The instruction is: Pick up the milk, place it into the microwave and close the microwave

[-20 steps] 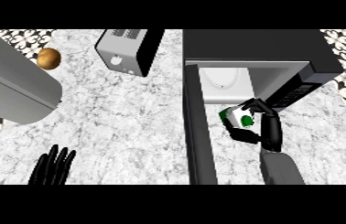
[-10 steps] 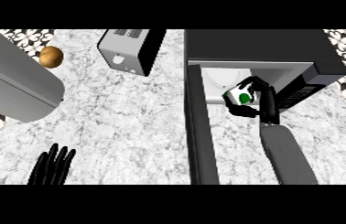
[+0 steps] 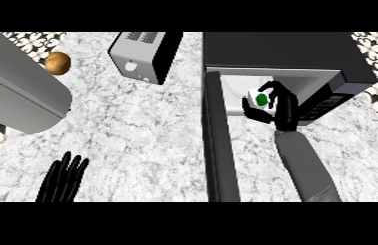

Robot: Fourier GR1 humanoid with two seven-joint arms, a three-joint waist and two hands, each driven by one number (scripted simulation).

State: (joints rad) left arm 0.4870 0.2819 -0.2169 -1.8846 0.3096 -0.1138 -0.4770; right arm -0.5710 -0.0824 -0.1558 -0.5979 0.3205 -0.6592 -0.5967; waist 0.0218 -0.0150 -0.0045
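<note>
Taking the microwave (image 3: pixel 284 51) as the landmark, the left hand (image 3: pixel 63 179) lies nearest the viewer and well away from it, low on the marble bench (image 3: pixel 140 129), resting there with its fingers straight and slightly spread, holding nothing. The right forearm (image 3: pixel 306 169) runs up from the lower edge just in front of the microwave's opening, close beside the open door (image 3: pixel 219 139), which swings out toward the viewer as a long dark panel. At the end of that forearm the right hand (image 3: pixel 280 109) is curled round the milk (image 3: pixel 260 100), a small white carton with a green spot, thumb and fingers wrapped about its sides. Hand and carton sit at the mouth of the microwave, over the pale floor of the cavity, just left of the dark control panel (image 3: pixel 328 101). Farther back and off to the microwave's left stands a toaster (image 3: pixel 144 54), tilted on the bench. Beyond that, far left of the microwave, a large grey rounded object (image 3: pixel 26 94) covers the bench edge, with a small brown round thing (image 3: pixel 57 63) just beside it.
</note>
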